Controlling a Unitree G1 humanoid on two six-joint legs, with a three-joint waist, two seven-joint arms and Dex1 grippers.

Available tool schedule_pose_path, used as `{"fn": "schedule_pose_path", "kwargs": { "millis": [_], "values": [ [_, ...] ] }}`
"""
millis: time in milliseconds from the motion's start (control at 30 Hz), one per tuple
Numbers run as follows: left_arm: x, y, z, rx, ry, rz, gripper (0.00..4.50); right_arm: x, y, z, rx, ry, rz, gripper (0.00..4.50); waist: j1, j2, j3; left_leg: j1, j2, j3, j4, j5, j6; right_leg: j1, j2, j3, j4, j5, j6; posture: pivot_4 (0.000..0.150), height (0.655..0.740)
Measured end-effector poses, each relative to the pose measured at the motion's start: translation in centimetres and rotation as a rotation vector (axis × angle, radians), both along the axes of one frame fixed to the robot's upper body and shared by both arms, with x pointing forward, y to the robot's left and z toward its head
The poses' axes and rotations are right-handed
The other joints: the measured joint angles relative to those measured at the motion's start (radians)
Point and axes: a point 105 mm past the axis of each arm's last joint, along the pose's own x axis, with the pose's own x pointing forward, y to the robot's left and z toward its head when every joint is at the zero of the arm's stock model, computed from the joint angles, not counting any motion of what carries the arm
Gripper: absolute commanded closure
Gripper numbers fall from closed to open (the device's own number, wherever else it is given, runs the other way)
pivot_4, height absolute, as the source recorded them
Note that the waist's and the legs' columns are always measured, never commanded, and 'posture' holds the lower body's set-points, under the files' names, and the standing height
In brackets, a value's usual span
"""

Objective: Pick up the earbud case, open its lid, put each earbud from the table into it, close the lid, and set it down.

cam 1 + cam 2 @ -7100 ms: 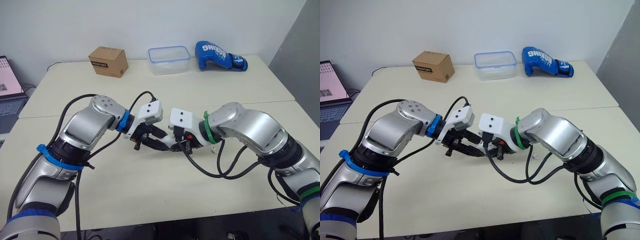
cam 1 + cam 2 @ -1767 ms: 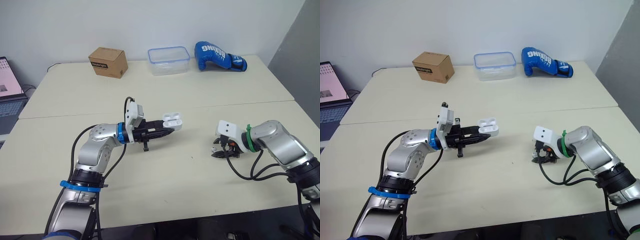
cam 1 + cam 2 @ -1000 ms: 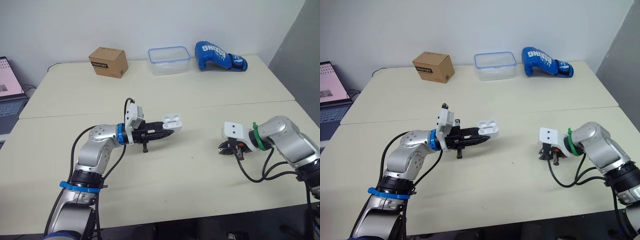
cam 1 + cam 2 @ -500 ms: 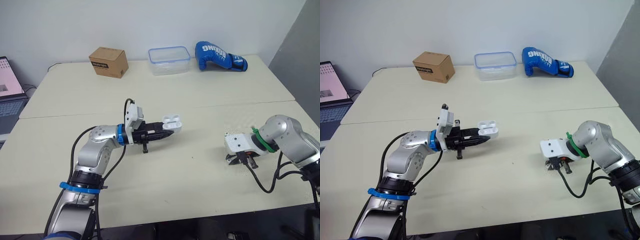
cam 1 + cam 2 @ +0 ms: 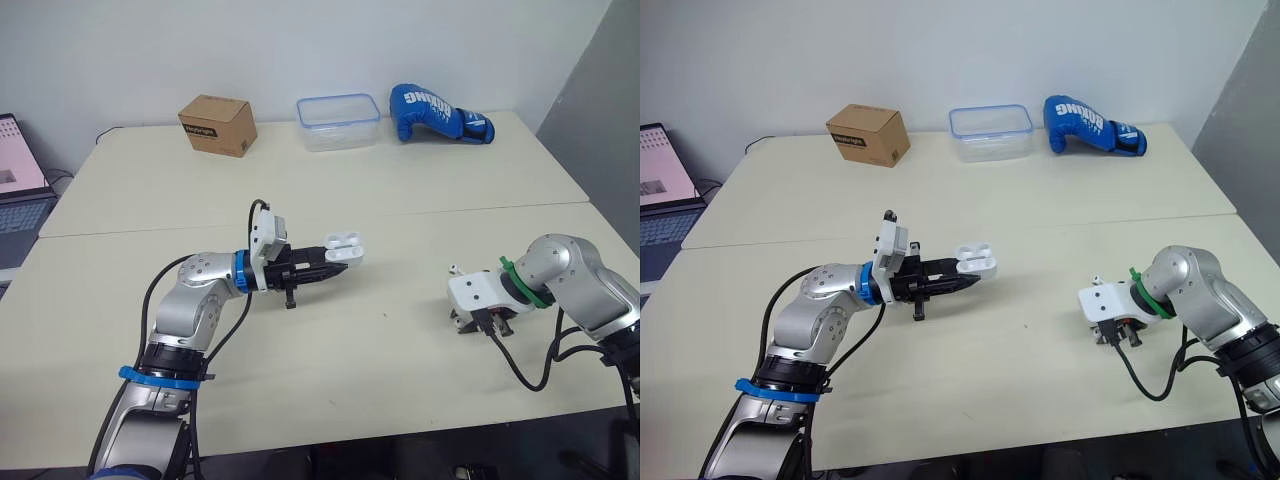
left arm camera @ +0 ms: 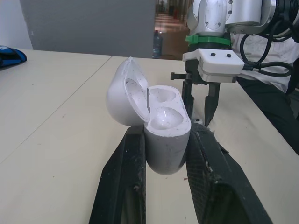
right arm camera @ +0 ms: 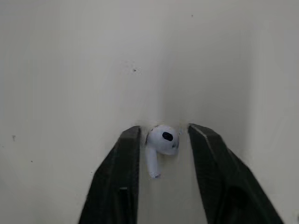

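Left gripper point(image 5: 333, 264): black fingers clamped on the earbud case point(image 6: 161, 128), held above the table point(image 5: 400, 210).
Earbud case: glossy white, rounded, lid hinged open, two wells.
Right gripper point(image 7: 163, 130): fingers apart, astride the earbud point(image 7: 162, 139).
Earbud: smooth white bulb, short stem, on the matte cream table.

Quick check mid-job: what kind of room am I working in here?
Probably an office or lab: pale tables by a plain wall, an open laptop, and a cardboard box.
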Motion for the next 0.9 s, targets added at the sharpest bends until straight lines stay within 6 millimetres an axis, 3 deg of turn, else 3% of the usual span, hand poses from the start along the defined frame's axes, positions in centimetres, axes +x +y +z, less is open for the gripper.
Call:
{"fn": "schedule_pose_path", "kwargs": {
  "millis": [433, 900],
  "values": [
    [0.1, -0.7, -0.1, -0.001, -0.001, -0.017, 3.66, -1.2, 0.6, 0.2, -0.150, -0.035, -0.007, 2.44, 0.001, 0.000, 0.000, 0.000, 0.000, 0.000, 0.000, 0.000, 0.000, -0.001, 0.000, 0.000, 0.000, 0.000, 0.000, 0.150, 0.7307],
    [0.0, -1.1, -0.1, -0.015, -0.010, -0.022, 3.66, -0.3, 1.1, 0.4, -0.241, -0.071, -0.079, 2.44, 0.001, 0.000, 0.000, 0.000, 0.000, 0.000, 0.000, 0.000, 0.000, -0.001, 0.000, 0.000, 0.000, 0.000, 0.000, 0.150, 0.7307]
  ]
}}
